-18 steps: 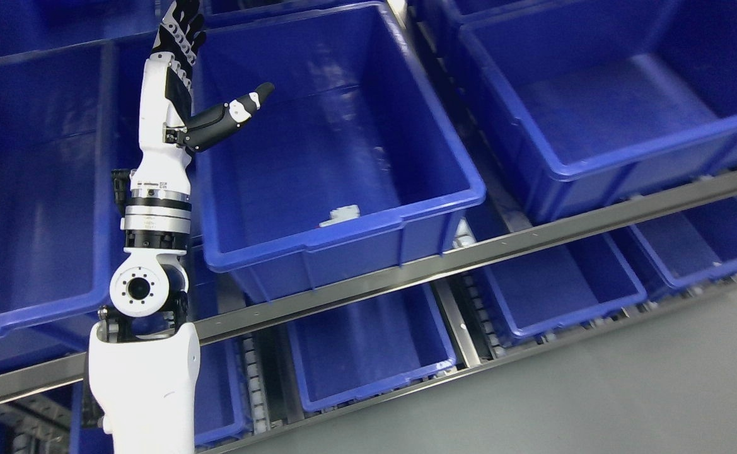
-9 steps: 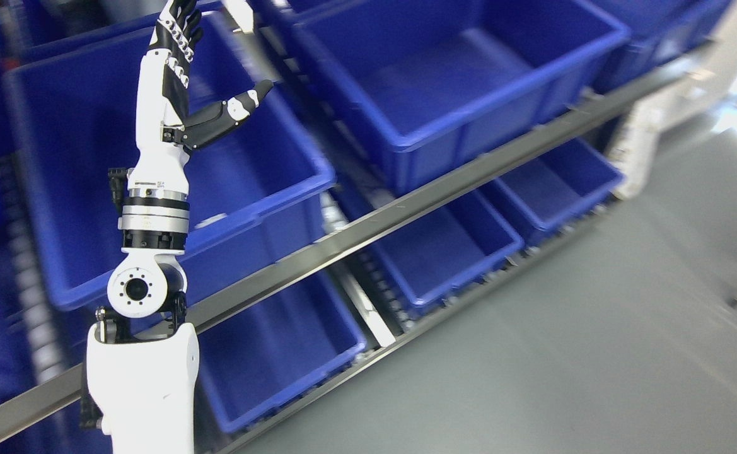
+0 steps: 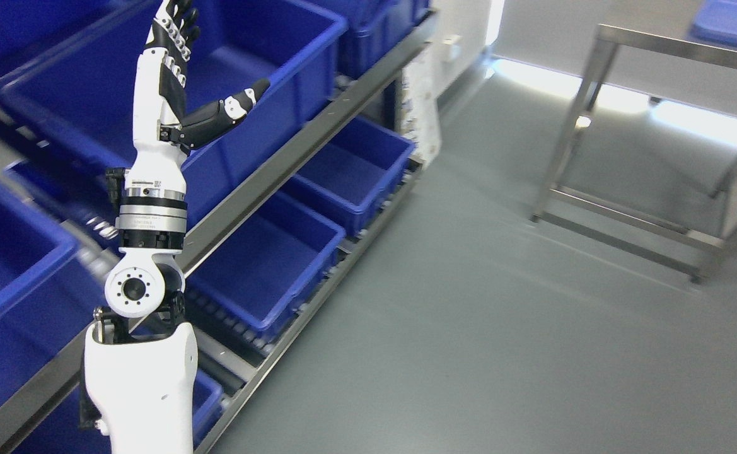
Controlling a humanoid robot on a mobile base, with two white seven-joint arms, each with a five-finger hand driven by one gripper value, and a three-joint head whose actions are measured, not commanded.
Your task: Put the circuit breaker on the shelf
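Left arm: white w/ black joints, enters at lower left, raised upright in front of shelf.

Left hand: at top of arm, near upper left edge. Fingers extended upward, close together, tips at top edge. Thumb spread out to the right, well apart from fingers. Hand spread, holds nothing.

Right arm/hand: not seen.

Shelf: metal rack, runs diagonally from lower left to top centre. Grey rail along upper level; roller tracks visible under lower level near floor.

Bins, all blue plastic, open-topped:
- Upper bin: large, on upper level, behind hand and thumb. Interior partly seen, no contents made out.
- Left bin: upper level, at left edge, partly cut off; beside arm's wrist joint.
- Lower bin A: lower level, just right of arm's elbow joint. Interior looks bare.
- Lower bin B: lower level, next along toward far end, just beside bin A. Interior looks bare.
- More blue bins at top, far end of upper level; detail too small.

Circuit breaker: not visible in any bin or in hand; location cannot be told.

White panel: at far end of shelf, upright; blurred.

Floor: grey, smooth, fills right and lower part of view.

Metal frame: steel legs and crossbars, upper right, standing on floor well apart from shelf. Blue item on its top at right corner, mostly cut off.
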